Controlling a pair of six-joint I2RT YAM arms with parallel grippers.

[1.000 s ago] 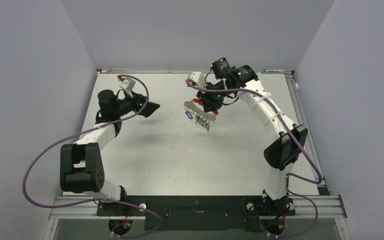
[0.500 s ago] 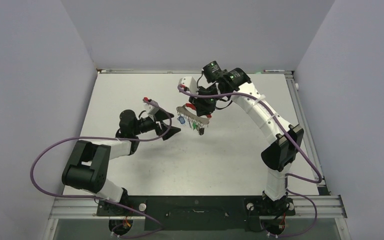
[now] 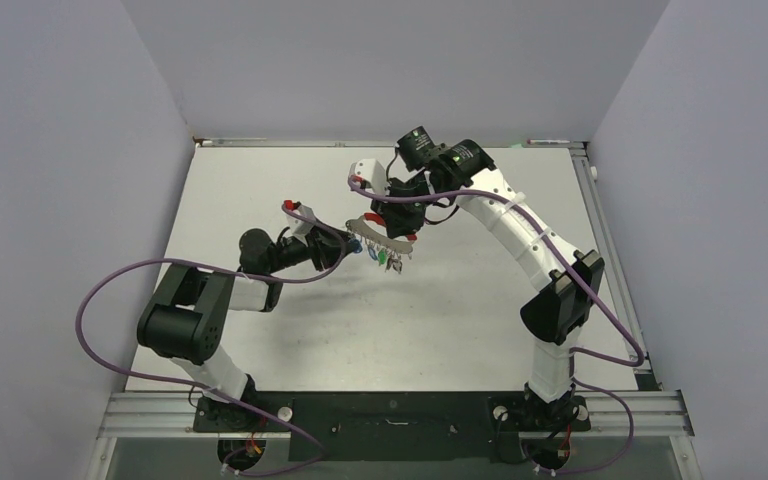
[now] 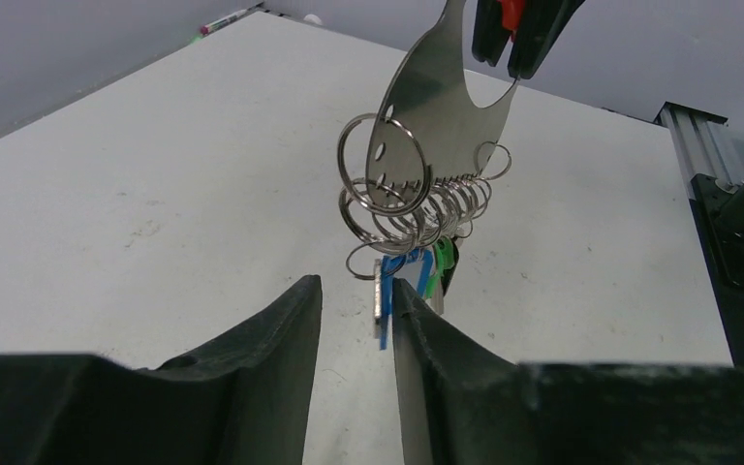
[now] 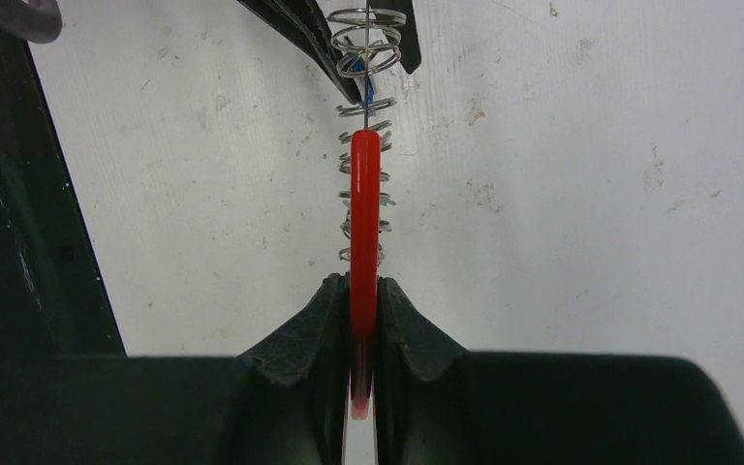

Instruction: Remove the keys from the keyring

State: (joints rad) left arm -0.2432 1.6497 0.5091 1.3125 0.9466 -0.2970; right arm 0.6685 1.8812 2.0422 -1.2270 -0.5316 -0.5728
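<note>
My right gripper [image 5: 359,281] is shut on the red part of the keyring [image 5: 364,223] and holds it above the table. In the left wrist view the keyring [image 4: 436,107] hangs as a silvery plate with several split rings. The keys [image 4: 417,276], tagged blue, green and black, dangle below it. My left gripper [image 4: 354,286] reaches in from the left, its jaws a narrow gap apart. The blue key [image 4: 386,300] hangs at the tip of its right finger [image 4: 417,329], not clamped. From above, the left gripper [image 3: 352,250] sits just left of the keys [image 3: 388,260].
A marker pen [image 4: 223,19] lies at the table's far edge. An aluminium rail [image 4: 707,145] runs along the right side. Grey walls enclose the table [image 3: 290,320] on three sides.
The left arm swung right, up to the hanging keys, and its jaws narrowed from wide open. The right gripper carried the keyring a little left.
</note>
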